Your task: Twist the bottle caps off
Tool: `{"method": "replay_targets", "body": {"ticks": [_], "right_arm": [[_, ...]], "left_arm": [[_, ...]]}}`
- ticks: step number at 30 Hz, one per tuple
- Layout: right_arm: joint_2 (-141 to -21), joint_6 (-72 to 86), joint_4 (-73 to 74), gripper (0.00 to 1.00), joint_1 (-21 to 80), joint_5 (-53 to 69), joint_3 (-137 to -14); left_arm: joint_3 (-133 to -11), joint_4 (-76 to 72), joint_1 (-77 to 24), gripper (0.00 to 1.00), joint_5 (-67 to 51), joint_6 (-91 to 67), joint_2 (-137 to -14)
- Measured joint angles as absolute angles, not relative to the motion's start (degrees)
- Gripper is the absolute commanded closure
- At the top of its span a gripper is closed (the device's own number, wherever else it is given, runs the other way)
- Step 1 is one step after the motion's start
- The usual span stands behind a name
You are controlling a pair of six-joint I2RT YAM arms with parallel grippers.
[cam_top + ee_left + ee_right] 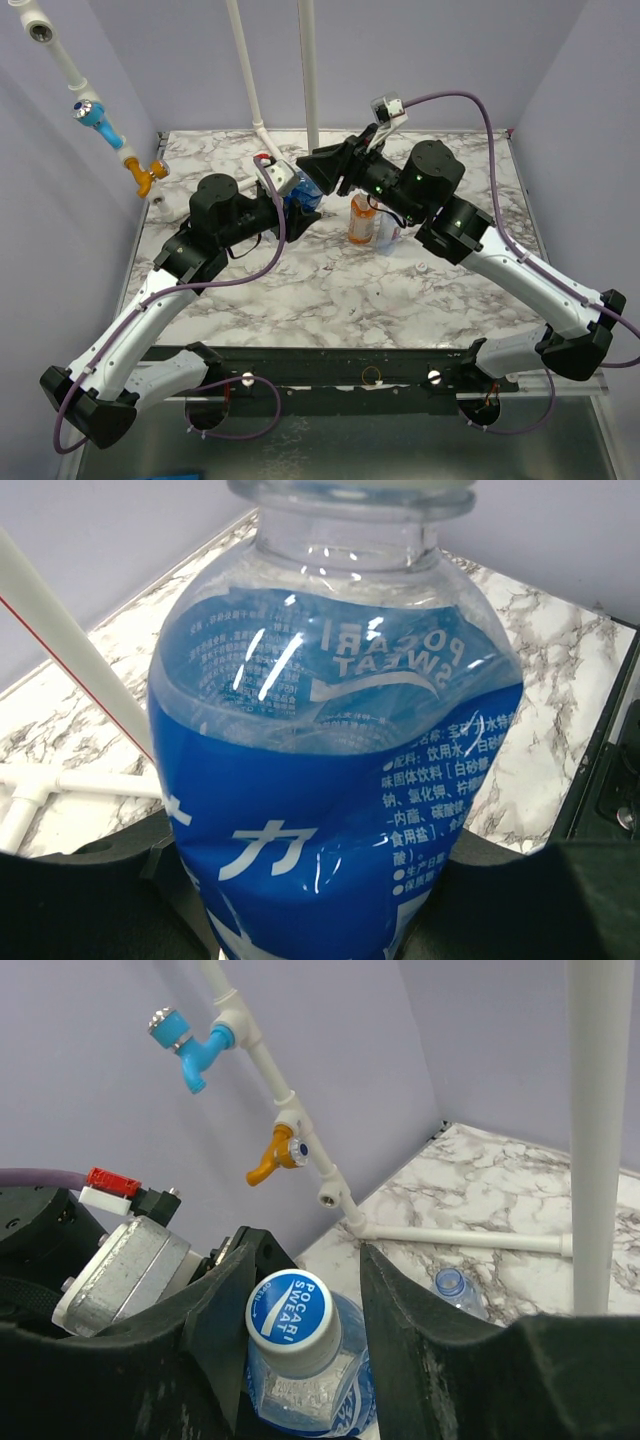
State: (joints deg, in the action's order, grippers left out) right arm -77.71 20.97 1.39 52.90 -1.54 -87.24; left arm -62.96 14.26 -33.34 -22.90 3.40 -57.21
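Two matching arms for you to log, left arm (150,310) and right arm (530,285): glossy white shells on the long links nearest the base rail (330,372), chunky matte-black joint housings farther from it. A purple cable (283,225) runs along each. Two silver bolt heads (433,376) sit on the rail itself. Small green lights (385,186) show on the right arm's black housing far from the rail. Right-arm fingers (420,1360) are black, scuffed grey. The left wrist has a grey metal block (120,1270) with a red plug (112,1182).

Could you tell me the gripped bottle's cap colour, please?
The cap on the bottle is white with a blue top; see right wrist view.
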Motion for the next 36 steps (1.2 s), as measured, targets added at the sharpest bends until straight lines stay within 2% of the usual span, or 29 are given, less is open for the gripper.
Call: {"method": "replay_targets", "body": {"ticks": [3, 7, 9, 15, 26, 27, 28, 29, 31, 32, 33, 36], "right_arm": [[-78.1, 21.0, 0.6, 0.62, 52.9, -1.5, -87.2], [-78.3, 20.8, 0.3, 0.92, 52.9, -0.9, -87.2], [-78.3, 20.5, 0.3, 0.99, 52.9, -0.6, -87.2], [-76.6, 17.3, -0.3, 0.99, 52.9, 4.8, -86.5], [-69.1, 13.5, -5.0, 0.99, 52.3, 34.4, -84.5], [-69.1, 13.5, -5.1, 0.95, 52.3, 35.8, -84.5], [-69.0, 13.5, -5.1, 0.79, 52.2, 36.5, -84.5], [-69.0, 13.5, -5.1, 0.53, 52.2, 36.7, -84.4], [-68.5, 13.0, -4.9, 0.26, 52.2, 34.9, -83.9], [-68.1, 13.3, -4.6, 0.16, 52.2, 33.3, -83.4], [-67.3, 13.0, -4.4, 0.10, 52.3, 29.2, -82.6], [-64.5, 12.6, -4.5, 0.09, 52.5, 18.0, -80.4]], "left_arm": [[-63.0, 14.3, -33.3, 1.00, -22.9, 3.2, -57.1], [-63.0, 14.3, -33.3, 1.00, -23.0, 2.6, -57.1], [-63.0, 14.3, -33.3, 1.00, -23.1, 2.0, -57.1], [-63.3, 14.3, -33.1, 1.00, -29.0, -1.5, -56.9], [-68.9, 14.4, -34.5, 1.00, -58.5, -9.2, -56.9], [-68.9, 14.5, -34.5, 1.00, -59.8, -9.6, -56.9], [-68.9, 14.7, -34.5, 1.00, -60.9, -10.1, -57.0], [-68.9, 14.8, -34.5, 1.00, -61.5, -10.3, -57.1], [-68.9, 14.9, -34.5, 1.00, -62.2, -10.8, -57.3], [-68.9, 15.0, -34.4, 1.00, -62.0, -11.7, -57.3], [-68.9, 15.1, -34.1, 1.00, -61.6, -11.9, -57.3], [-68.9, 15.5, -33.2, 1.00, -56.2, -10.9, -57.2]]}}
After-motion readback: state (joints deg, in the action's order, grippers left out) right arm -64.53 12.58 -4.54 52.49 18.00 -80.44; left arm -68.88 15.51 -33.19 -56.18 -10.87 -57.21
